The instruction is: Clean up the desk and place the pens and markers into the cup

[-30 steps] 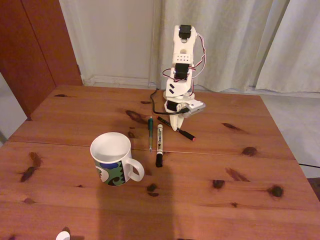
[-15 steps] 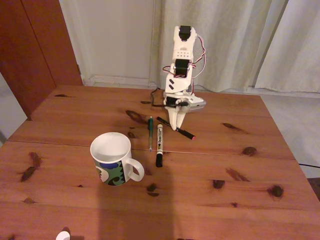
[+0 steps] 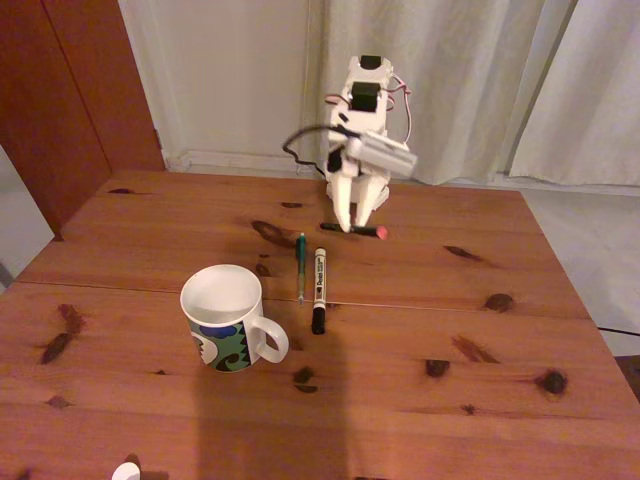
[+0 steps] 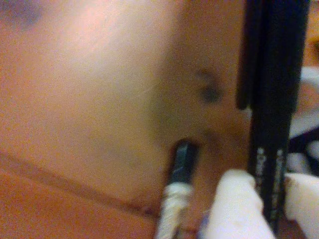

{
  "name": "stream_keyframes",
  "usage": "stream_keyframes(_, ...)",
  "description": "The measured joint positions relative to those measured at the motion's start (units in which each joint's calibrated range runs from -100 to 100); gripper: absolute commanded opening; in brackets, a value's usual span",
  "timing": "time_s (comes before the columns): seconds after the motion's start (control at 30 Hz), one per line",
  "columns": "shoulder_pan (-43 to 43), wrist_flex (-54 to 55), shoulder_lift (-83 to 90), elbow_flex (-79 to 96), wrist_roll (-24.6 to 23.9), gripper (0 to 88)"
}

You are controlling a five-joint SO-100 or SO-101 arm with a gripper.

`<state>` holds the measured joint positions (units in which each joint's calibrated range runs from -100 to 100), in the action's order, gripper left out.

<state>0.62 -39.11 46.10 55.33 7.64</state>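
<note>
Lifted off the worktop [image 3: 150,240] since before, black pen [image 3: 352,229] clamped in gripper [image 3: 352,226]. Teal pen [image 3: 300,262] and white marker [image 3: 319,288] lie beside cup [image 3: 222,315], interior white.

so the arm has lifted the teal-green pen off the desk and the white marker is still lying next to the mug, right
Not quite: the fixed view shows the fingers holding up the black pen with the red tip. The teal-green pen lies on the desk beside the white marker, near the mug.

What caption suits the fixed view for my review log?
The tool lifts the black pen with red tip off the desk; the teal-green pen and white marker lie beside the cup.
</note>
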Motion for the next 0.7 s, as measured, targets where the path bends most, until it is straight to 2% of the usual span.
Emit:
stream_keyframes(0.33,-4.0,0.0,-19.6,-22.3,-7.6,0.9)
stream_keyframes(0.7,-8.2,0.0,-40.9,-47.0,-10.5,0.9)
